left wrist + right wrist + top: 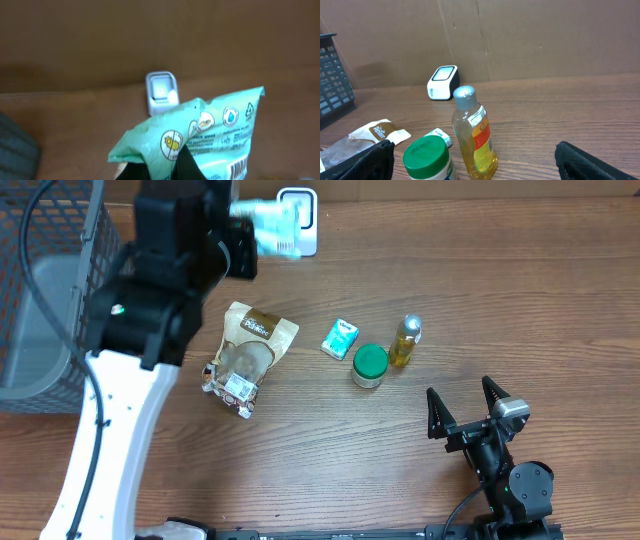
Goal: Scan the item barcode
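Packet [215, 130]: a mint-green soft pack, held up at the upper middle of the overhead frame, just in front of the scanner [161, 92]; contact between them cannot be told.
Barcode [240, 167]: printed near one edge of the pack, seen at the lower right of the left wrist frame.
Handling: judged light, limp and crinkly; the film is likely slippery, so sagging or twisting is to be expected; not judged fragile.
Hold point: best taken at an end seam, clear of the barcode.
Left gripper [245, 225]: closed tight on the pack's lower edge.
Right gripper [459, 388]: jaws spread wide, nothing held, at the lower right of the overhead frame.
Basket [50, 240]: plastic, upper left; empty, with its own grey floor seen inside.
Bottle [406, 340]: capped, filled with yellow liquid.
Jar [369, 365]: green lid on; contents hidden.
Pouch [245, 355]: brown, laid flat left of centre.
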You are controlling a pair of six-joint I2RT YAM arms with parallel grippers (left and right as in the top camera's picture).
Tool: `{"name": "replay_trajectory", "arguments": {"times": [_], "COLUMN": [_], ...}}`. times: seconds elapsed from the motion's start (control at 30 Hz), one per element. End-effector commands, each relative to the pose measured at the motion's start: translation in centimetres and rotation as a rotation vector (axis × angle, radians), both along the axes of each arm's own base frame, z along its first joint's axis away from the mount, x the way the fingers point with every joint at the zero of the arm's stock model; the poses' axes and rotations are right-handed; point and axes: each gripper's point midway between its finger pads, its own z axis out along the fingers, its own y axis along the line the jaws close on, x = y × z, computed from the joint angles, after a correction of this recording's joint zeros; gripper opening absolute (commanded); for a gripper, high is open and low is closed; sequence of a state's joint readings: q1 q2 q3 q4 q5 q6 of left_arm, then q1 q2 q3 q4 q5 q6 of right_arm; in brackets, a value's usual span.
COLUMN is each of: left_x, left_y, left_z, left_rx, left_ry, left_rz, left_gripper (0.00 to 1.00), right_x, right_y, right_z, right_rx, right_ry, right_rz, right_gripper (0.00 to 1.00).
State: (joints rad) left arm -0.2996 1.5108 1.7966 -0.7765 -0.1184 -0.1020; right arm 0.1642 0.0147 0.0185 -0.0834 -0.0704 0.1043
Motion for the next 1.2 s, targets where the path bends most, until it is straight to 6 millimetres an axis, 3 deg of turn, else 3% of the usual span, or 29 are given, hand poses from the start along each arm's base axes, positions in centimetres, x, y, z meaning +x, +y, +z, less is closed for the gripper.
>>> {"name": "replay_trajectory", "arguments": {"times": [0.0,0.27,0.43,0.57,0.77,0.97,1.17], "left_x": [3.1,10.3,14.6,17.1,19.7,20.7,21.8], "left_y": [2.4,0.6,-2.0,-3.5,-5.6,-8.4,-8.5], "left_z": [-0.4,-3.6,-6.9,-9.8,-14.4,-19.2,-19.9], "left_rx": [0.217,0.556,0.807,0.904,1.027,1.141,1.234], "left_ry": [-0.066,-0.186,-0.244,-0.287,-0.343,-0.331,-0.421], "left_rz": [0.197,0.376,0.345,0.324,0.254,0.099,0.081], "left_gripper": [0.04,0.04,0.04,0.04,0.04,0.04,0.04], "right_x": [0.0,0.0,0.0,0.0,0.0,0.0,0.0], "right_y": [-0.2,-0.2,-0.2,-0.2,-0.2,-0.2,-0.2], "right_z": [-0.2,-0.2,-0.2,-0.2,-0.2,-0.2,-0.2], "right_rx": [-0.003,-0.003,-0.003,-0.003,-0.003,-0.002,-0.003], "right_ry": [-0.005,-0.005,-0.005,-0.005,-0.005,-0.005,-0.005], "right_rz": [-0.012,-0.012,-0.012,-0.012,-0.012,-0.012,-0.012], "right_gripper": [1.00,1.00,1.00,1.00,1.00,1.00,1.00]}}
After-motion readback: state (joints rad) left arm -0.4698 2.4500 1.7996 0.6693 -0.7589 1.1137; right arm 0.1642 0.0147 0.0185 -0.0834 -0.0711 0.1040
